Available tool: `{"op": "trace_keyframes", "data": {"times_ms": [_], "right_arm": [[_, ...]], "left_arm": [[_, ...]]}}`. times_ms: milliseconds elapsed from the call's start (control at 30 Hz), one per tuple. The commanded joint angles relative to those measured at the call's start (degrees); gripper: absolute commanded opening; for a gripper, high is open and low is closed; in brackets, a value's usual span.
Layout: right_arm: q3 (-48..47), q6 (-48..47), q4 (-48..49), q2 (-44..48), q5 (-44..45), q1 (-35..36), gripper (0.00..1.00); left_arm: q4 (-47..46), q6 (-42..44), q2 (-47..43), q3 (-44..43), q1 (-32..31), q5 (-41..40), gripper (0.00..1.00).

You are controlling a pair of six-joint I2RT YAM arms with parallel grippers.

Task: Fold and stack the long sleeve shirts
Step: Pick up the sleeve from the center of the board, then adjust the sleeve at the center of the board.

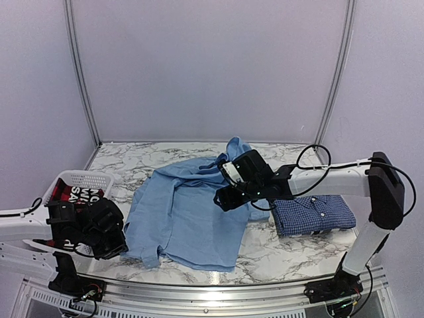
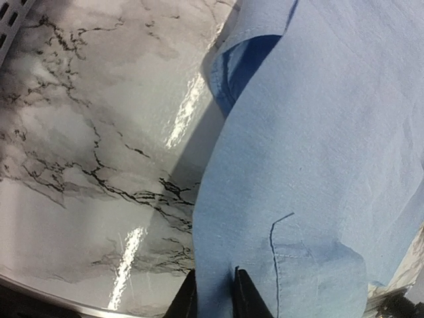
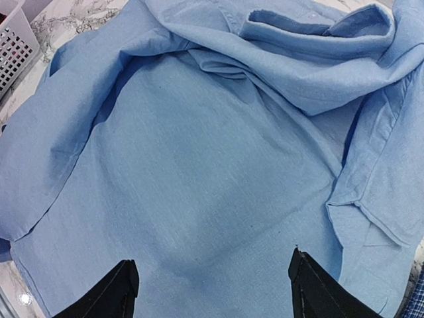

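The light blue shirt [image 1: 185, 212] lies spread and rumpled in the middle of the marble table, collar toward the back. My left gripper [image 1: 118, 244] sits at the shirt's near left edge. In the left wrist view its fingertips [image 2: 213, 286] stand narrowly apart with the sleeve end of the light blue shirt [image 2: 318, 165] pinched between them. My right gripper [image 1: 224, 197] hovers over the shirt's right half. In the right wrist view it [image 3: 212, 281] is open wide above the flat cloth [image 3: 199, 165], holding nothing. The dark blue checked shirt [image 1: 313, 213] lies folded at the right.
A white basket [image 1: 83, 177] at the left holds a red-and-black garment [image 1: 71, 194] with white letters. The table's front edge runs just below the left gripper. Grey walls close in the back and sides. A basket corner [image 3: 13, 46] shows in the right wrist view.
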State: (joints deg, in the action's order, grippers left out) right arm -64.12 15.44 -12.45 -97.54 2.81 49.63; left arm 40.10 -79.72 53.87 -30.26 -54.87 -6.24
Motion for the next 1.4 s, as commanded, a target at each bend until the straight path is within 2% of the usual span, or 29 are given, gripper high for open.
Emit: {"op": "trace_keyframes", "data": {"times_ms": [0, 67, 300, 667, 833, 1033, 1200, 1367], "right_arm": [[-0.53, 0.38, 1.24, -0.87, -0.90, 0.35, 0.74], [-0.64, 0.25, 1.22, -1.14, -1.20, 0.38, 0.74], [-1.65, -0.14, 0.95, -2.90, -1.75, 1.21, 0.74], [-2.16, -0.15, 0.84, -4.55, -1.84, 1.92, 0.74], [-2.06, -0.21, 1.06, -5.25, -1.93, 2.05, 0.74], [-2.46, -0.34, 1.34, -6.61, -2.02, 2.14, 0.74], [-2.93, -0.06, 1.92, -7.99, -2.22, 2.51, 0.74], [-4.70, -0.54, 2.10, -9.60, -1.91, 3.76, 0.74]], "left_arm": [[-0.39, 1.00, 1.00, -1.91, -0.32, -1.62, 0.10], [-0.45, 1.79, 1.43, -2.65, -0.32, -1.96, 0.00], [0.39, 6.85, 2.11, -8.20, -0.32, -6.07, 0.00], [9.51, 27.57, 11.49, -35.25, 1.06, -23.23, 0.00], [10.01, 37.52, 14.61, -46.57, 8.50, -26.61, 0.00], [8.41, 49.29, 21.03, -58.92, 17.53, -26.69, 0.00], [3.77, 55.33, 26.70, -65.92, 24.44, -22.44, 0.00], [0.96, 57.43, 35.27, -73.51, 31.60, -15.96, 0.00]]}}
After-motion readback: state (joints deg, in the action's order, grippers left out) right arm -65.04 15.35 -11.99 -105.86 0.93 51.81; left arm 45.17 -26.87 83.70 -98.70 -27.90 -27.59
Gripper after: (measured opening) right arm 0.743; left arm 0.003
